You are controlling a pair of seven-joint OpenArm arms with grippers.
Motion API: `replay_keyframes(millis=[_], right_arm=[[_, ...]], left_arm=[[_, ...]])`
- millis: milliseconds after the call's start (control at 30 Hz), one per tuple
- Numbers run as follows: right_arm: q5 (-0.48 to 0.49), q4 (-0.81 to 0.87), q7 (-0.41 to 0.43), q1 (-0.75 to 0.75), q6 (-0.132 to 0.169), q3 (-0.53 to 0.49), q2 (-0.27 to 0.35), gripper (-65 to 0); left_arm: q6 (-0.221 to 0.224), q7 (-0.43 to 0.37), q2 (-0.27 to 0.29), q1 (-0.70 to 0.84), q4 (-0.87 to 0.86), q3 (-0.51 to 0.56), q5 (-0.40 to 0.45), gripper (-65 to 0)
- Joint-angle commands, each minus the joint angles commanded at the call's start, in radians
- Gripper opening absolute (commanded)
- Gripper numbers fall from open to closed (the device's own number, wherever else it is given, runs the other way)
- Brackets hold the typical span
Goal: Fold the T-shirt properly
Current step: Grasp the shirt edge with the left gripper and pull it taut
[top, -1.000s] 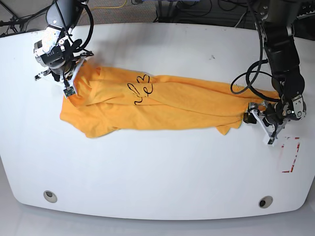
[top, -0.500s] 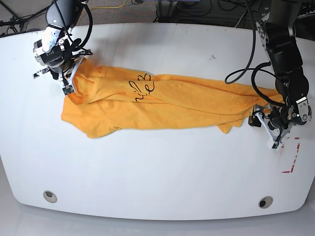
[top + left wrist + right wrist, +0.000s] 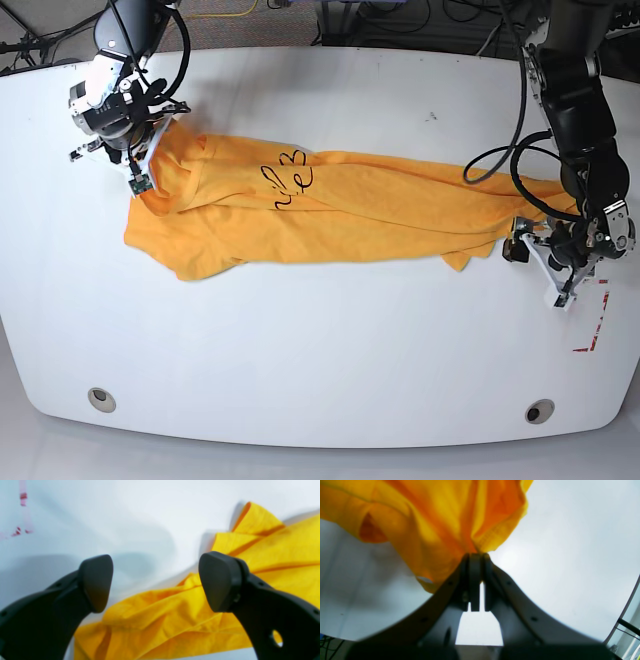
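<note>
1. Orange-yellow cloth, the T-shirt [image 3: 330, 212], lay stretched in a long, rumpled band across the white table [image 3: 320, 350], running from about 9 o'clock to 3 o'clock in the base view.
2. Black cursive print [image 3: 290, 178] showed on its upper side, partly lost in folds.
3. At the 9 o'clock end, the right hand [image 3: 476, 555] had its fingers pressed together on a bunched edge of the T-shirt [image 3: 440, 517], the cloth rising from the grip.
4. At the 3 o'clock end, the left hand [image 3: 155, 582] stood with its fingers wide apart, holding nothing; the T-shirt's crumpled edge [image 3: 175, 620] lay on the table between and behind them.
5. Red tape marks [image 3: 592, 320] sat on the table just beside that hand [image 3: 545, 255].
</note>
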Motion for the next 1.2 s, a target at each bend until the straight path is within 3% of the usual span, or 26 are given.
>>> replay_keyframes(millis=[167, 300, 367, 600, 800, 1200], right_arm=[[0.0, 0.0, 0.0, 0.0, 0.0, 0.0, 0.0, -63.7], [0.0, 0.0, 0.0, -0.002, 0.0, 0.0, 0.0, -63.7], [0.0, 0.0, 0.0, -0.002, 0.0, 0.002, 0.0, -63.7], [0.0, 0.0, 0.0, 0.011, 0.0, 0.0, 0.0, -63.7], [0.0, -0.002, 0.0, 0.006, 0.0, 0.002, 0.0, -63.7], [0.0, -0.002, 0.0, 0.014, 0.0, 0.002, 0.0, -63.7]], left_arm=[[-0.014, -0.003, -0.032, 0.02, -0.003, -0.003, -0.002, -10.3], [-0.068, -0.008, -0.071, 0.066, -0.002, -0.041, 0.006, -10.3], [-0.072, -0.011, -0.084, 0.083, -0.006, -0.068, 0.006, -10.3], [-0.108, -0.026, -0.092, 0.138, 0.003, -0.087, 0.006, -10.3], [-0.108, -0.034, -0.121, 0.189, -0.015, -0.126, 0.008, -10.3], [-0.108, -0.058, -0.123, 0.244, -0.026, -0.132, 0.002, -10.8]])
